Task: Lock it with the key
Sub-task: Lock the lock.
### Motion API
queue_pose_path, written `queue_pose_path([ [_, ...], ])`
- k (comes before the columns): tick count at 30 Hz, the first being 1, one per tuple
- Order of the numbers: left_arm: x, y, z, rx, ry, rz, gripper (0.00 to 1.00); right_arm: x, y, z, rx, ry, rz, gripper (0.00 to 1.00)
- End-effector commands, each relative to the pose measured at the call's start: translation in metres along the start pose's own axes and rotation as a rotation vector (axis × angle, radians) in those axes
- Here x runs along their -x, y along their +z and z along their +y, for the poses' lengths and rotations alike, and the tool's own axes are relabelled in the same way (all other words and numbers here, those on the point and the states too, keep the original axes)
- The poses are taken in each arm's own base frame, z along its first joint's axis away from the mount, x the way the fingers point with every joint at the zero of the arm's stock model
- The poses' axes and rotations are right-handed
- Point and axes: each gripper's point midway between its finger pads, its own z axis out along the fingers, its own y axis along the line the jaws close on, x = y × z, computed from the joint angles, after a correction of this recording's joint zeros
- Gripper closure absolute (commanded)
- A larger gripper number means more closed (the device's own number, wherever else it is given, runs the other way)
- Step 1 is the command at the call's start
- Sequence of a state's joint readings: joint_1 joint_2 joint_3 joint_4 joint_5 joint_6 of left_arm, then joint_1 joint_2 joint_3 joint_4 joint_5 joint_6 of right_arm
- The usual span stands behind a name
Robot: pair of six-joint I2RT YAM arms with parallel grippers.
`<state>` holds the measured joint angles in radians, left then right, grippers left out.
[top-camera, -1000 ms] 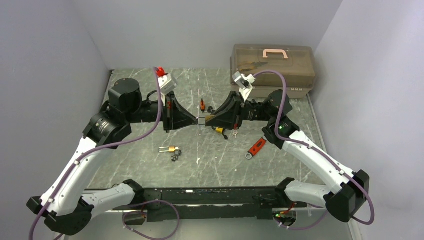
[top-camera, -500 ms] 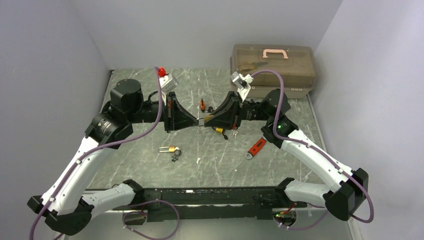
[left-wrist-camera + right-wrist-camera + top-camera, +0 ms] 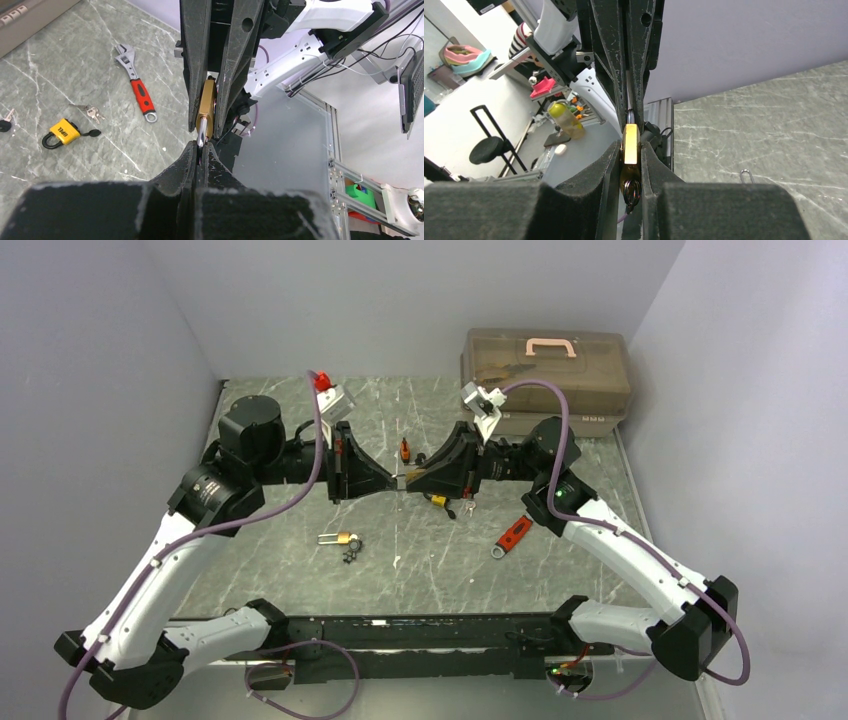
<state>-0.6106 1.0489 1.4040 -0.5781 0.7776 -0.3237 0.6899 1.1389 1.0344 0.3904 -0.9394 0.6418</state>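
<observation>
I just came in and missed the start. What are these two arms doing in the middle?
The right end effector grips a brass padlock in the air above the table. The left end effector, shut, pinches the silver part sticking out of it; key or shackle, I cannot tell.
</observation>
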Motion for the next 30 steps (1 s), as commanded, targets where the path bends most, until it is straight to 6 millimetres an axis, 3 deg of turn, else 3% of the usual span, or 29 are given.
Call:
queue_pose_path([
  [1,0.009,0.032,-0.012,-0.117,0.023,0.007,1.00,0.014,0.027,0.009,0.019,-0.054,-0.053,1.00],
  [15,0.011,0.040,-0.001,-0.058,0.013,0.031,1.00,0.013,0.031,0.009,-0.001,-0.060,-0.043,1.00],
  [24,0.010,0.038,0.023,0.166,0.044,0.075,1.00,0.025,0.029,-0.007,-0.147,-0.093,-0.076,1.00],
  [30,0.006,0.041,0.019,0.220,0.083,0.104,1.00,0.040,0.024,-0.010,-0.205,-0.107,-0.127,1.00],
])
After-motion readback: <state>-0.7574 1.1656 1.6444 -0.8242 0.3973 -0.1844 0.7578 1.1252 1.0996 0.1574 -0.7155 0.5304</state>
